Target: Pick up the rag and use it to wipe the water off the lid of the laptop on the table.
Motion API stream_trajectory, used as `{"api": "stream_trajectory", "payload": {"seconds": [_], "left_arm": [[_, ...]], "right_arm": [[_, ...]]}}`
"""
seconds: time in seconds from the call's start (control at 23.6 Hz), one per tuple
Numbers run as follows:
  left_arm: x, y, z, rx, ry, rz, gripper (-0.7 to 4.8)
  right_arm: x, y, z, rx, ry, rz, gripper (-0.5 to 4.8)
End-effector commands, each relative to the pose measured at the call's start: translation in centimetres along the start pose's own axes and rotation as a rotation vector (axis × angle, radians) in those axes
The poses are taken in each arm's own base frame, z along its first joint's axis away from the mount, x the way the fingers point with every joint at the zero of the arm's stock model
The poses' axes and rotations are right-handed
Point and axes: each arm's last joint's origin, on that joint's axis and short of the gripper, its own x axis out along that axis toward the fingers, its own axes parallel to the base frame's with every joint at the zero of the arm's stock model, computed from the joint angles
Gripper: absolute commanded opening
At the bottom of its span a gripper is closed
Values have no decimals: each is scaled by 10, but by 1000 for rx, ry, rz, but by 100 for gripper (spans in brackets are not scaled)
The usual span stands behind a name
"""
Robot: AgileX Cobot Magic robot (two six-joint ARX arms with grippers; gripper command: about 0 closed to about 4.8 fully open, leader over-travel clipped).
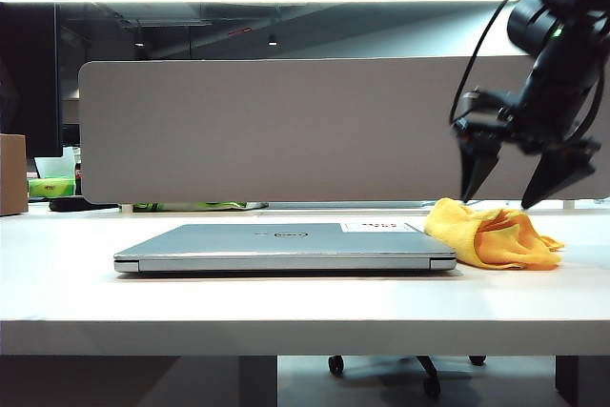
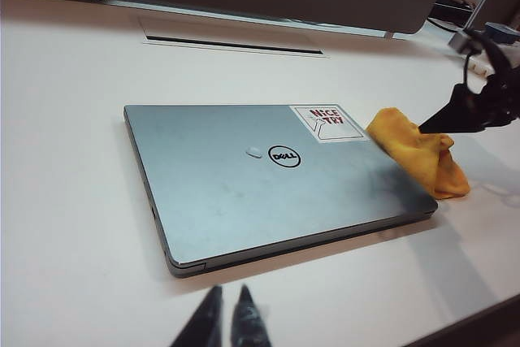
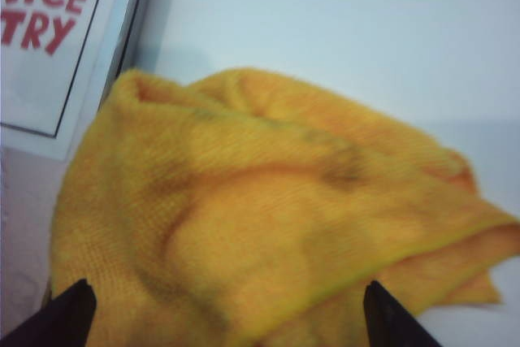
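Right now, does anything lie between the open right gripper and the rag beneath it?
No. In the exterior view the right gripper hangs open just above the rag with only air between; the right wrist view shows the same.

A long pale grey divider panel with rounded corners [image 1: 286, 131] stands upright along the tabletop's far edge; a brown cardboard box [image 1: 12, 174] sits at the far left corner, with a green-and-white package [image 1: 51, 187] just beside it; black chair castors [image 1: 381, 367] show beneath the tabletop.
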Motion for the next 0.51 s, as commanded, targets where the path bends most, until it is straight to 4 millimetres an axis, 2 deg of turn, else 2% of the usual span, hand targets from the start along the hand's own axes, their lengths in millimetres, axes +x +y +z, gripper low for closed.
{"api": "stream_trajectory", "payload": {"seconds": [0.04,0.13,0.17,0.21,0.25,0.34,0.42,0.51], "left_arm": [[0,-1,3,11,-14,-3,21],[0,-1,3,11,-14,-3,21],[0,-1,3,11,-14,-3,21],[0,-1,3,11,-13,-3,21],[0,-1,3,11,-14,-3,21],[0,-1,3,11,-14,-3,22],[0,-1,3,11,-13,-3,21],[0,-1,3,11,-13,-2,21]], "right_arm": [[10,13,-2,-70,35,-5,479],[17,19,-4,-87,54,-36,479],[17,20,-5,-90,59,-42,395],[17,21,-5,-95,66,-53,160],[17,21,-5,-109,67,-51,46],[16,21,-4,-118,71,-51,0],[8,23,4,-121,77,-49,-4],[-9,30,23,-133,46,-43,-4]]}}
